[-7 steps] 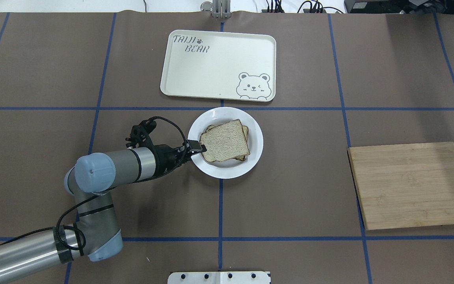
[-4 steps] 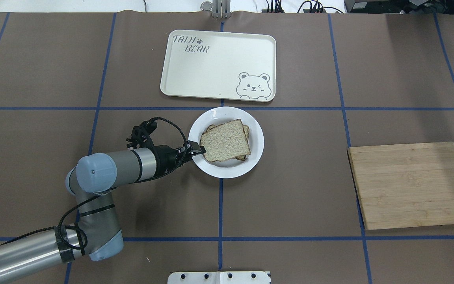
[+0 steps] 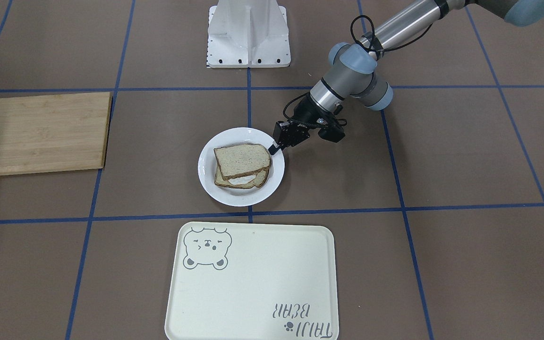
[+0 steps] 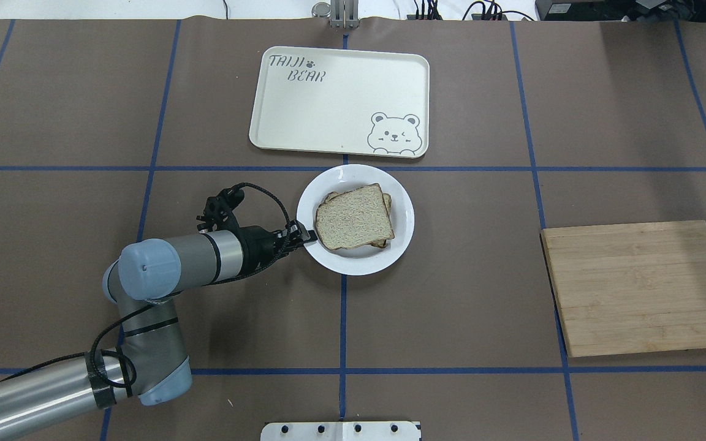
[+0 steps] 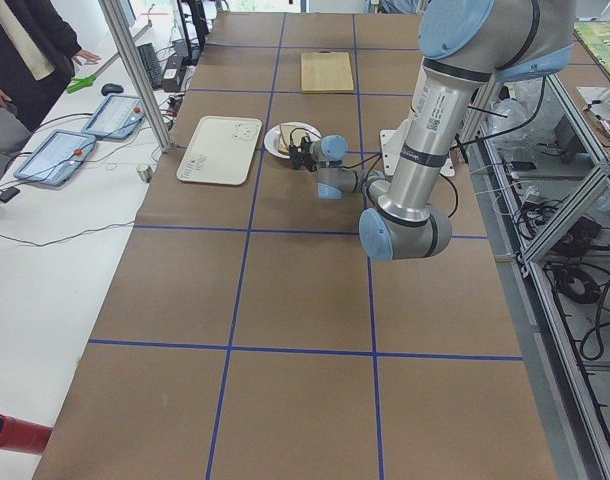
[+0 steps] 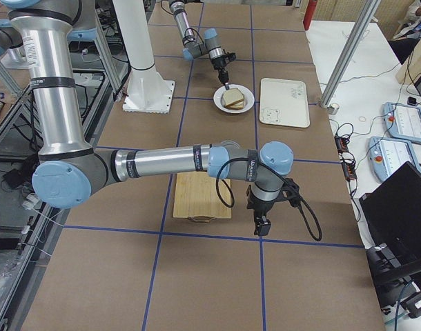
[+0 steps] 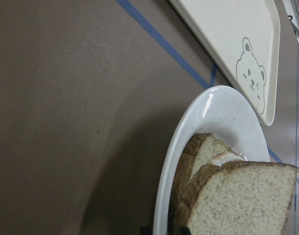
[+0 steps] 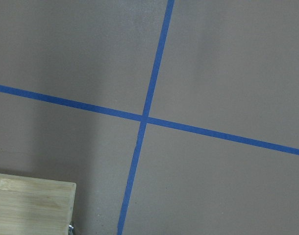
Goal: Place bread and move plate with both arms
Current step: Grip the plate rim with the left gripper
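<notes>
The white plate [image 4: 359,177] sits at mid-table just in front of the tray. The plain bread slice [image 4: 354,217] lies on top of a second slice with egg white showing [image 3: 243,181]. My left gripper [image 4: 306,234] reaches in from the left and is closing on the plate's near-left rim; it also shows in the front view [image 3: 274,148]. The left wrist view shows the plate rim [image 7: 188,147] and the bread [image 7: 242,200] close up. My right gripper [image 6: 261,226] hangs over bare table beyond the cutting board; I cannot tell whether it is open or shut.
The cream bear tray [image 4: 328,104] lies right behind the plate. A wooden cutting board [image 4: 641,288] lies at the right. The white robot base [image 3: 248,33] stands at the near edge. Blue tape lines cross the brown table cover.
The plate with both slices has slid a little right and toward the tray, with my left gripper on its rim. The left arm stayed almost in place.
</notes>
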Controlling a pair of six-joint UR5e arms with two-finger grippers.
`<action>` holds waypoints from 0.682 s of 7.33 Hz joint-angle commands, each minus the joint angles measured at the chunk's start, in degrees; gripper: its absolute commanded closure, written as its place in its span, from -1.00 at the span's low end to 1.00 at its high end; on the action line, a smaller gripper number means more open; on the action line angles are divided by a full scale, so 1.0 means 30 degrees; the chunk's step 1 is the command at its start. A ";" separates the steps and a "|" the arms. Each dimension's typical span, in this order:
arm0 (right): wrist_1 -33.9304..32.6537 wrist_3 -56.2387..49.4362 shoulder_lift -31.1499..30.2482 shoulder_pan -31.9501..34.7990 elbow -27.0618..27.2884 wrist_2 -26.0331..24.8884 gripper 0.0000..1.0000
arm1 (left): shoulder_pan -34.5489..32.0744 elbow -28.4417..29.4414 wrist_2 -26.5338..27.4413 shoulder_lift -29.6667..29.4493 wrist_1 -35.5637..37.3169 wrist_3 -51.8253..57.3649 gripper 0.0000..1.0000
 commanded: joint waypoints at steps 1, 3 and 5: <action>0.0000 0.0062 -0.0001 -0.0005 0.0000 -0.0018 -1.00 | 0.0006 0.0439 0.0018 0.0013 -0.1621 -0.0058 1.00; 0.0000 0.0033 -0.0001 -0.0005 -0.0029 -0.0018 -1.00 | 0.0006 0.0354 0.0018 0.0043 -0.2856 -0.1166 1.00; 0.0000 0.0004 -0.0030 -0.0005 -0.0029 -0.0047 -1.00 | -0.0285 0.0236 0.0047 0.0013 -0.4492 -0.2713 1.00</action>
